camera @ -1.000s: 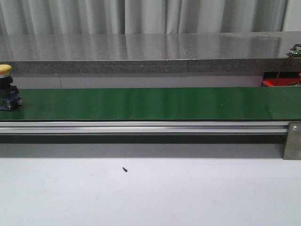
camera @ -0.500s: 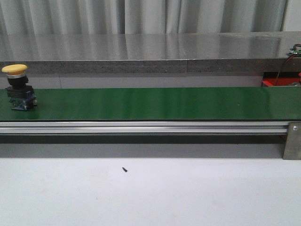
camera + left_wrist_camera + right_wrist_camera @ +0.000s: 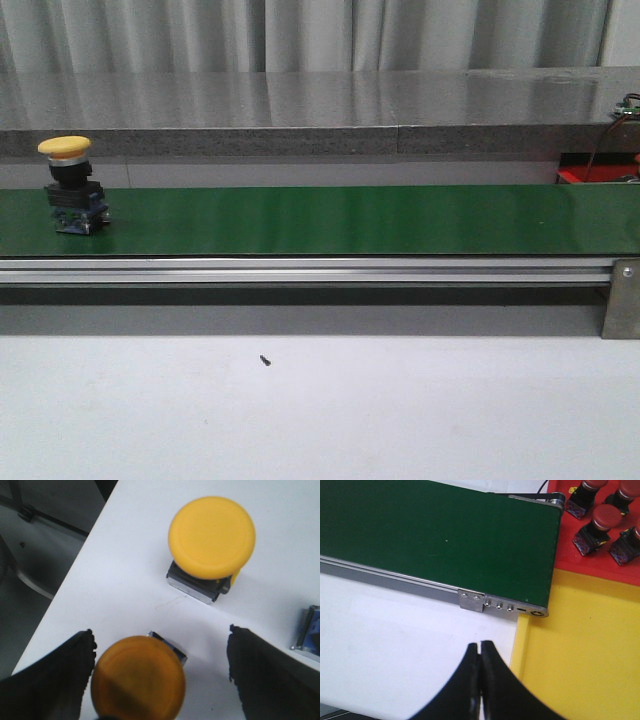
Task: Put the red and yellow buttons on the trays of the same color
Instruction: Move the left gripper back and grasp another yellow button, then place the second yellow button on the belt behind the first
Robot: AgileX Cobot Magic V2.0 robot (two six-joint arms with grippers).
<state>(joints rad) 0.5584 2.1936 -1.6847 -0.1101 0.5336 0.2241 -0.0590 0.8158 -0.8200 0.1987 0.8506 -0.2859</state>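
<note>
A green conveyor belt [image 3: 330, 220] is carrying a yellow button [image 3: 72, 186] near its left end. The left hand [image 3: 160, 680] is hovering released over two more; the right hand [image 3: 480, 680] is staying clenched, empty

A yellow button [image 3: 70, 185] stands upright at the green conveyor belt's [image 3: 350, 220] left end.

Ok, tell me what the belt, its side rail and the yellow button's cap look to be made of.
Conveyor belt: green rubber or PVC, matte with a soft sheen. Side rail: brushed aluminium, judging by its silvery lengthwise streaks. Yellow button: the cap looks like smooth moulded plastic, uniform in colour.
</note>
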